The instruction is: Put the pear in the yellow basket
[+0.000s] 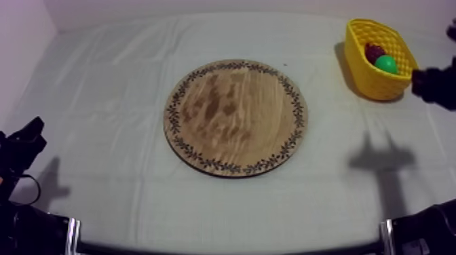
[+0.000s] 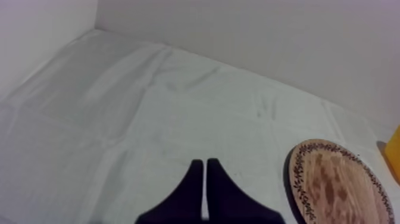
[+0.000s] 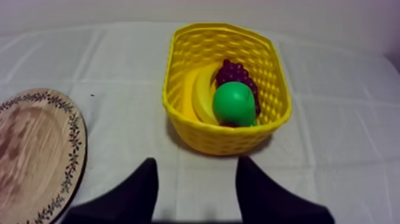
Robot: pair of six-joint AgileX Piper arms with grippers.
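Pear (image 3: 235,102) lies in yellow basket (image 3: 220,143), far right. Right gripper (image 3: 196,164), fingers spread, hovers close by: stray swing could clip rim & tip it. Left gripper (image 2: 205,164) pressed together.

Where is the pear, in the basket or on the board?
In the basket. The green pear sits inside it, beside the banana and grapes, and the board has no fruit on it.
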